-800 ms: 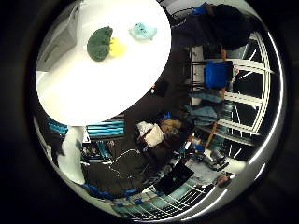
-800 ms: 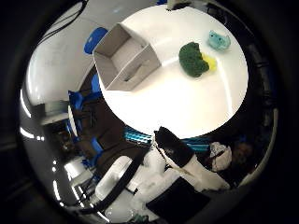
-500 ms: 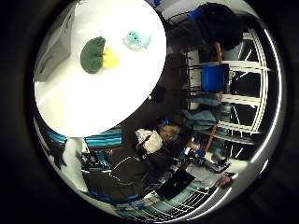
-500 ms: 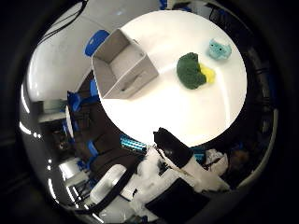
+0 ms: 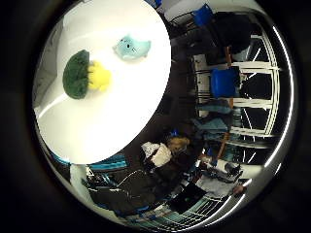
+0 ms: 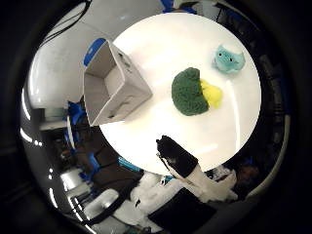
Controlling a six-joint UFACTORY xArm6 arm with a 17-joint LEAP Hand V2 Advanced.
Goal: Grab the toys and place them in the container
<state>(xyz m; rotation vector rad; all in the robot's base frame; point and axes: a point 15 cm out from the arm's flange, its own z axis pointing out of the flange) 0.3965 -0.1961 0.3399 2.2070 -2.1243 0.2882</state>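
On the round white counter (image 6: 161, 131), three items are present: a box, a green-and-yellow toy and a blue toy. The box (image 6: 113, 85) is a light grey open container standing near one edge of the counter, with its opening visible and nothing seen inside it. The green-and-yellow toy (image 6: 194, 91) is a soft toy with a dark green rounded part joined to a smaller yellow part; it lies near the middle of the counter, beside the box but not touching it. The blue toy (image 6: 228, 59) is a pale blue soft toy with a small face; it lies near the counter's far rim, just beyond the yellow end of the green-and-yellow toy and apart from it. Both toys rest on the counter surface, outside the box.

The hand (image 6: 187, 168) is above the counter, well clear of all three items. One black-tipped part of its fingers (image 6: 173, 151) extends over the near rim of the counter. It holds nothing. Whether the fingers are spread or curled cannot be determined from these views.
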